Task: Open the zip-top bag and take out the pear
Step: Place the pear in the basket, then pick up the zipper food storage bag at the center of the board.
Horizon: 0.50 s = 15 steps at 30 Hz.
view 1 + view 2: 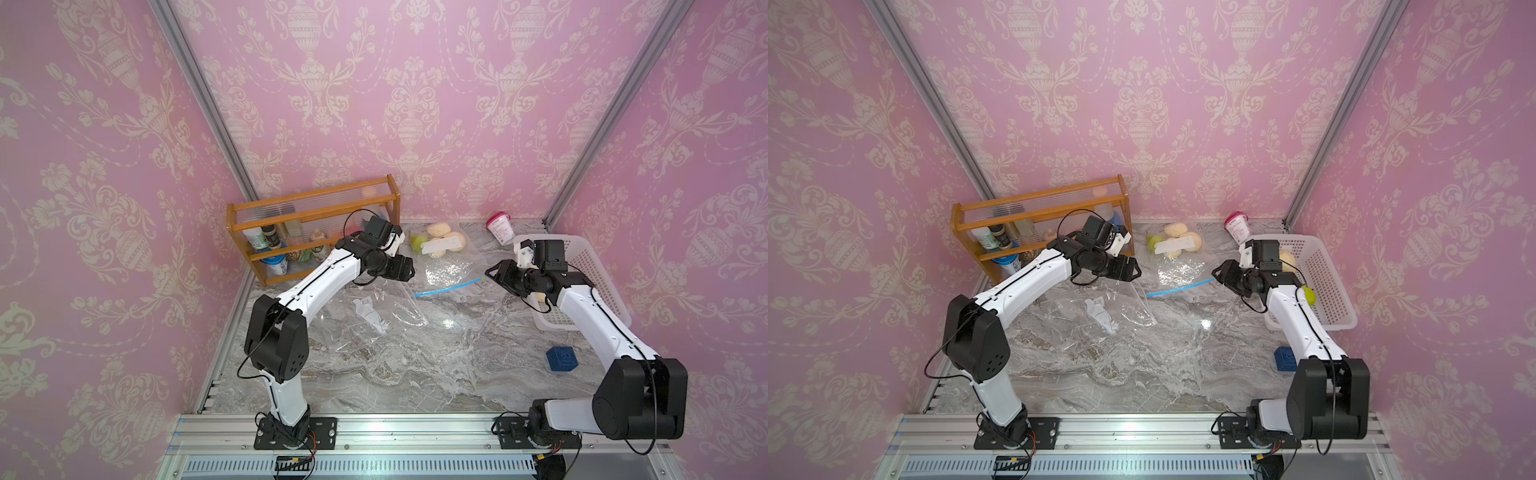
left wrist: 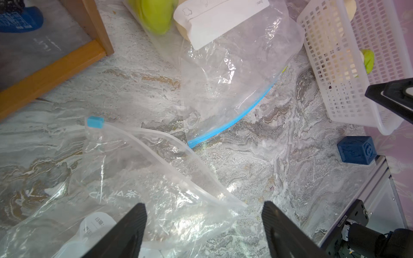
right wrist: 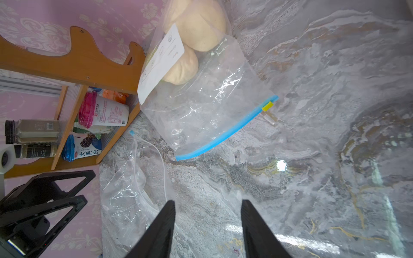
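Both tools are seen released, nothing held: left gripper [image 2: 204,214] and right gripper [image 3: 209,212] with jaws apart, hovering either side of the zip-top bag [image 1: 446,259]. The bag is laid flat at table centre-back. Its blue zip strip [image 1: 446,287] faces 6 o'clock and runs roughly 8-to-2. The yellow slider [image 3: 267,106] is at the 2 o'clock end, just beside the right gripper, so that arm is judged nearer for the pull. The seal looks flat and shut, though that is not certain. The pear [image 1: 417,242] is lodged at the bag's closed 11 o'clock corner beside the buns [image 1: 446,241], about 12 o'clock from the left gripper. An empty second bag [image 1: 374,311] is spread at 7 o'clock, just beside the zip's free end, so a snag is possible. The marble-pattern tabletop [image 1: 415,365] is glossy and sliding is expected. Room is hemmed by the wooden rack [image 1: 311,216] at 10 o'clock and the white basket [image 1: 598,282] at 3 o'clock.
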Tool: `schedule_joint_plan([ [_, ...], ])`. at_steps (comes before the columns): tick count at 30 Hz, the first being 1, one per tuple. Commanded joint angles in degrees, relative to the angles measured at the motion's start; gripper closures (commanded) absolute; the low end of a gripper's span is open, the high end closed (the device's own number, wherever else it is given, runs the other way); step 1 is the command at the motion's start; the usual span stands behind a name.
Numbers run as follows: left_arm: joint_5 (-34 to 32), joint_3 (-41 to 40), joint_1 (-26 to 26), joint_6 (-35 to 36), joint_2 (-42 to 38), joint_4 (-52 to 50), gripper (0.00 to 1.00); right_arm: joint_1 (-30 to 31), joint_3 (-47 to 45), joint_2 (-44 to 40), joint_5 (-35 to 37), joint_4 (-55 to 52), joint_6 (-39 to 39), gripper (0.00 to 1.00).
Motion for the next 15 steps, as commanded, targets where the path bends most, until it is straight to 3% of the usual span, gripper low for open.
schedule_joint_plan([
  [1, -3.8, -0.2, -2.0, 2.7, 3.9, 6.1, 0.13, 1.0, -1.6, 0.4, -1.3, 3.5, 2.9, 0.48],
  [4, -4.7, 1.7, -3.0, 5.6, 7.8, 7.7, 0.11, 1.3, -2.6, -0.1, -1.5, 4.4, 3.6, 0.48],
  [10, -2.1, 6.7, -3.1, 5.3, 14.9, 8.9, 0.1, 1.6, -4.8, -1.5, -1.3, 5.7, 4.9, 0.47],
  [15, -4.1, 8.0, -3.2, 6.3, 19.1, 9.5, 0.08, 2.2, -6.3, -1.8, -1.5, 6.8, 5.1, 0.47],
])
